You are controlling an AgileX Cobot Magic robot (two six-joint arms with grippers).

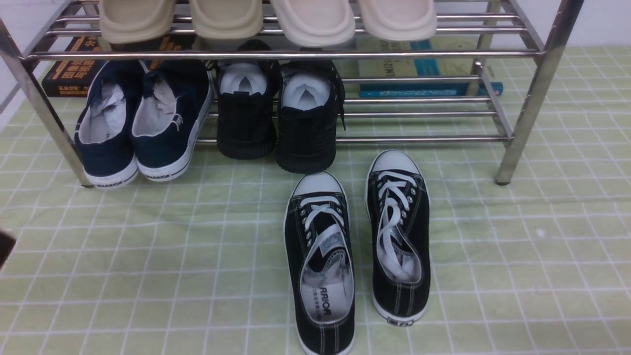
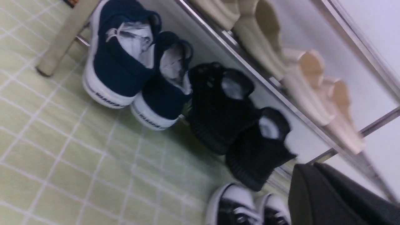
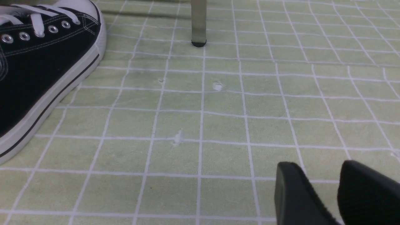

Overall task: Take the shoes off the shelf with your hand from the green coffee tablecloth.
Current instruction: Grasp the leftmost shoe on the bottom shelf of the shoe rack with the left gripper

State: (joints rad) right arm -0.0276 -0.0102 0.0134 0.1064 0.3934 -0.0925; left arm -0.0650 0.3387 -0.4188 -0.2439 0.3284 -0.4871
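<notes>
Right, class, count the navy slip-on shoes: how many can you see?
2. Both stand on the lower tier of the chrome rack, at its left end: one outermost, the other right beside it, next to the all-black shoes.

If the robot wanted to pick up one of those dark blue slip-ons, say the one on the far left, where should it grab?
Probably by the heel of the navy slip-on, reaching in from the front: the heel faces the camera and juts past the shelf's front bar. One fingertip could go inside the open collar, the other outside against the back wall.
</notes>
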